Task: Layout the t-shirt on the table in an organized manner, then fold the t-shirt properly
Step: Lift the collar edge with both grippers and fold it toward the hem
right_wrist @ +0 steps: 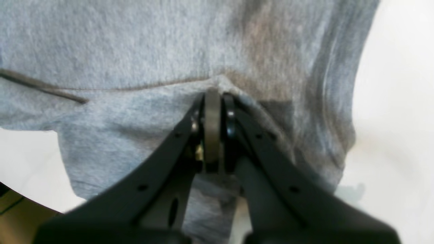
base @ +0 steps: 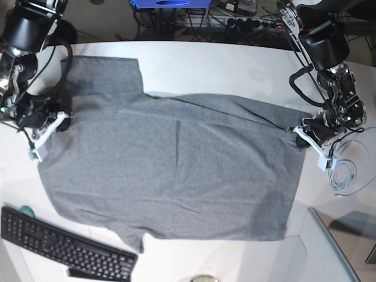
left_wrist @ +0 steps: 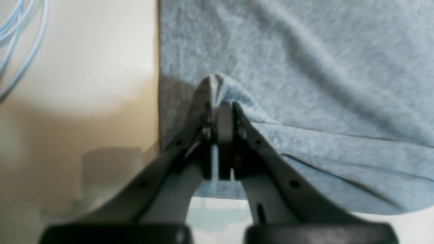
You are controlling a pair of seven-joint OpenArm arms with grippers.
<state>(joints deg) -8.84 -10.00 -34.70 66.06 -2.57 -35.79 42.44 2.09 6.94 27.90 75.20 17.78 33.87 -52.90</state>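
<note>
My left gripper is clamped on the edge of the t-shirt, a pinch of grey knit bunched between the jaws; my right gripper is likewise clenched on a fold of it at the opposite side. Shirt lies spread across the table, stretched between my two arms; one sleeve up at the far corner, the other near the black keyboard; pale cable coiled beside my left arm.

grey t-shirt spread flat, white table
</note>
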